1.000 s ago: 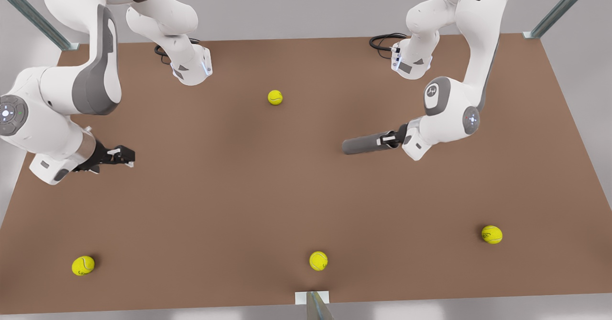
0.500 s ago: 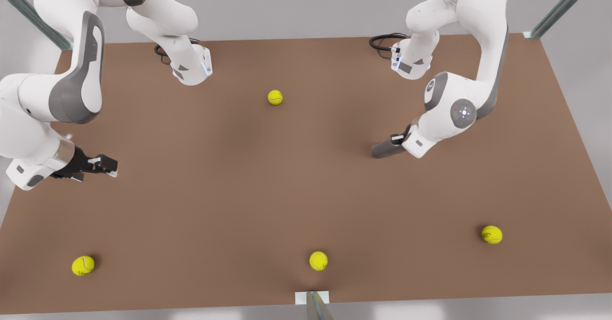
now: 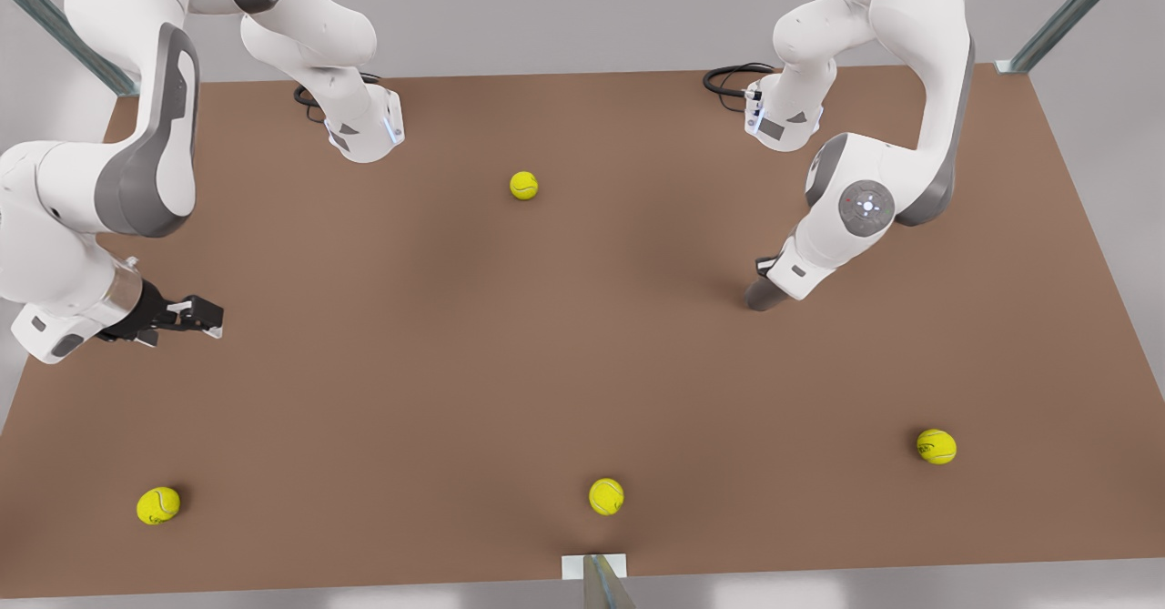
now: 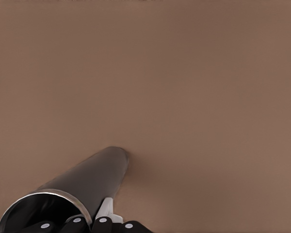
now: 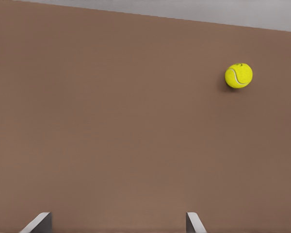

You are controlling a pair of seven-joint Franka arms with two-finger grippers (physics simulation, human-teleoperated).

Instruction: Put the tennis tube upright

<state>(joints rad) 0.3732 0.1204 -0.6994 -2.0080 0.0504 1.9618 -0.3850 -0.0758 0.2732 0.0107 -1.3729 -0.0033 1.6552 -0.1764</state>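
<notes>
Tennis tube (image 3: pixel 763 294) — near upright over the desk (image 3: pixel 564 336) at the front view's right, left hand (image 4: pixel 89 224) clamped at its rim. Step: tipping upright. Next, I judge: seat base flat, release. Right hand (image 3: pixel 202 316) — open, empty, waiting opposite.

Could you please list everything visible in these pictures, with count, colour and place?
tennis tube: one, dark grey, steeply tilted, on the front view's right, lower end at the table.
tennis balls: four, yellow; one far centre, three along the near edge.
table: one, brown.
cables: black, by the arm bases.
left gripper: shut on the tennis tube near its rim.
right gripper: open, waiting on the front view's left.
</notes>
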